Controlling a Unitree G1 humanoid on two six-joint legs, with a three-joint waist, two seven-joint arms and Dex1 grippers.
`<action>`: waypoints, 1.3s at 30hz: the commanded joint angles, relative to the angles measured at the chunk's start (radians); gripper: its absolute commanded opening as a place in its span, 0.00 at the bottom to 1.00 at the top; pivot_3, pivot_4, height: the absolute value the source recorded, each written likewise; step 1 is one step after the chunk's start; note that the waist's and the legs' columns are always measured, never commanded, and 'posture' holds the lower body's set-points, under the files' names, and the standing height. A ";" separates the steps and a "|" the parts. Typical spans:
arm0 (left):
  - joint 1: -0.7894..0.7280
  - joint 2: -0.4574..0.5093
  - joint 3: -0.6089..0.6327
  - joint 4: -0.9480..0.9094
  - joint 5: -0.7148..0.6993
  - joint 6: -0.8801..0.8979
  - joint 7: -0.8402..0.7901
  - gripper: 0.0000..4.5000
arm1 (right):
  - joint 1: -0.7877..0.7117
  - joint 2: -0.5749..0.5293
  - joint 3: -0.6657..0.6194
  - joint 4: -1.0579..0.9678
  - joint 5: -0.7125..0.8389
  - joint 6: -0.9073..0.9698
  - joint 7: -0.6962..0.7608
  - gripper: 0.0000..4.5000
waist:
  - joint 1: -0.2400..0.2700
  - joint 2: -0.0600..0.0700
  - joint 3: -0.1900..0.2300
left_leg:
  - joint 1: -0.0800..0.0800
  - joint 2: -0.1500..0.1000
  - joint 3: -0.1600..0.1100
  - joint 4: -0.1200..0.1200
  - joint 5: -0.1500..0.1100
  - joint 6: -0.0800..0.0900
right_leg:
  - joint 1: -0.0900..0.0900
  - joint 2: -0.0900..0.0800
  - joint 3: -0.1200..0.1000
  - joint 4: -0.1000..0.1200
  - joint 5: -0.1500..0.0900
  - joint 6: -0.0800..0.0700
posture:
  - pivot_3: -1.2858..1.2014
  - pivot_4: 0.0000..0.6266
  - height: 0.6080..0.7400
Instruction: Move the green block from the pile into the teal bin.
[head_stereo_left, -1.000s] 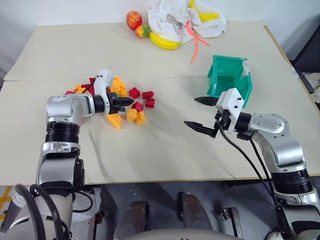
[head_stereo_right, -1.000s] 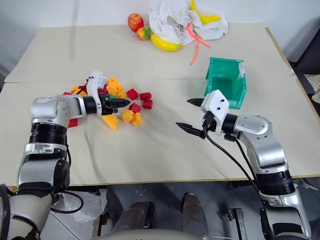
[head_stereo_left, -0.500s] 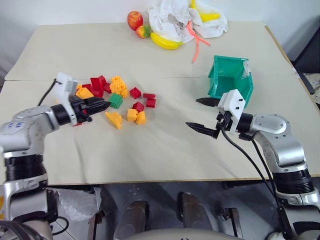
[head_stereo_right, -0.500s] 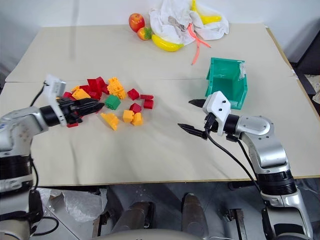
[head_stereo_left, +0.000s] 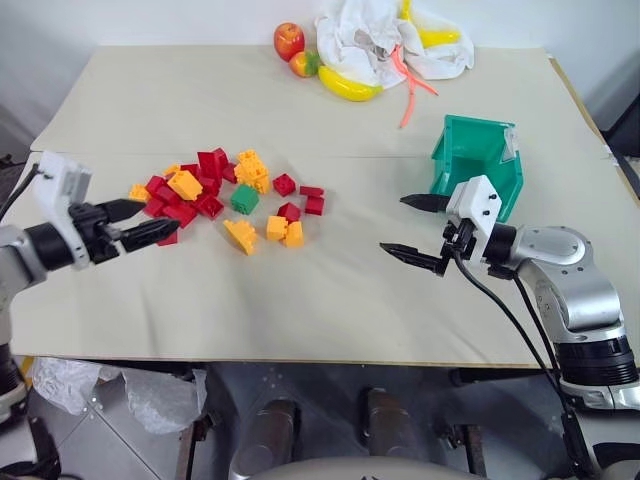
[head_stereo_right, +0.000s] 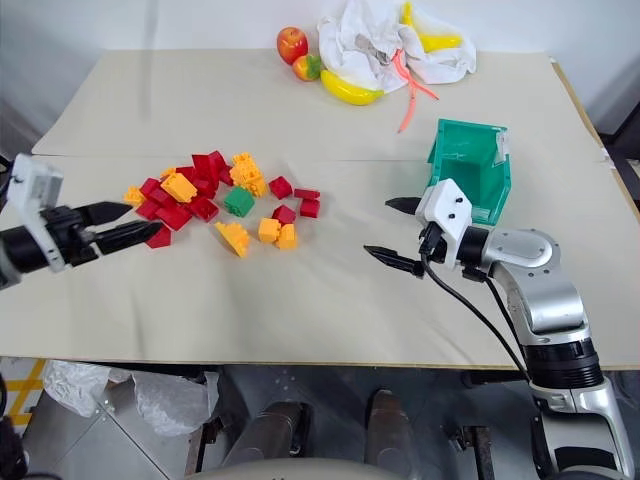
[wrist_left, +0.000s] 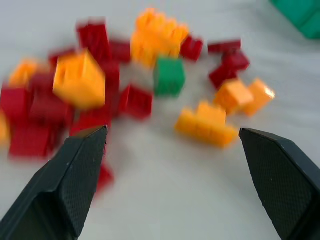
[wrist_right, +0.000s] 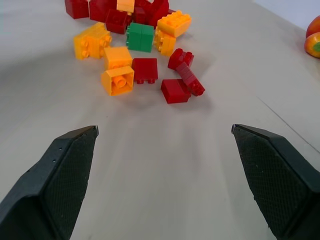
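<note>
The green block (head_stereo_left: 244, 198) lies flat on the table near the middle of the pile (head_stereo_left: 195, 188) of red and orange-yellow bricks, with bricks close around it. My left gripper (head_stereo_left: 160, 213) hovers open and empty just left of the pile, pointing toward it. In the left wrist view the green block (wrist_left: 169, 76) sits ahead between the spread fingers. The teal bin (head_stereo_left: 478, 165) stands at the right with its opening up. In front of the bin my right gripper (head_stereo_left: 392, 224) is open and empty, aimed toward the pile, and its wrist view shows the green block (wrist_right: 140, 37) far ahead.
At the back of the table lie an apple (head_stereo_left: 289, 40), a smaller fruit (head_stereo_left: 305, 64), a banana (head_stereo_left: 350, 85), a bundled white cloth (head_stereo_left: 385, 40) and an orange-red cord (head_stereo_left: 410, 85). Bare tabletop (head_stereo_left: 330, 290) spreads between the pile and the bin.
My left gripper drew back leftward from over the pile and opened, uncovering the green block. The right arm kept still. The camera view shifted slightly.
</note>
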 joint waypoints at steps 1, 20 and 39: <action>-0.147 -0.009 -0.152 0.124 0.064 0.024 0.025 1.00 | -0.003 0.011 -0.017 -0.025 0.009 -0.010 -0.016 1.00 | -0.003 0.000 0.000 | 0.000 0.000 0.000 0.000 0.000 0.000 | 0.000 0.000 0.000 0.000 0.000 0.000 | 0.52 0.24 1.00; -0.904 -0.242 -0.771 1.151 0.571 -0.269 -0.232 1.00 | 0.022 0.033 0.009 -0.053 -0.004 0.004 -0.050 1.00 | -0.022 -0.002 0.001 | -0.003 -0.003 0.002 0.000 0.000 0.001 | -0.002 0.003 -0.001 0.002 0.000 0.001 | 0.52 0.24 1.00; -0.801 -0.245 -0.539 0.808 0.525 -0.471 -0.286 0.33 | 0.065 -0.033 -0.049 -0.100 0.001 0.041 -0.074 1.00 | -0.032 -0.003 0.002 | -0.006 -0.002 0.001 0.002 -0.001 0.001 | -0.005 0.001 -0.001 0.003 0.001 0.002 | 0.52 0.24 1.00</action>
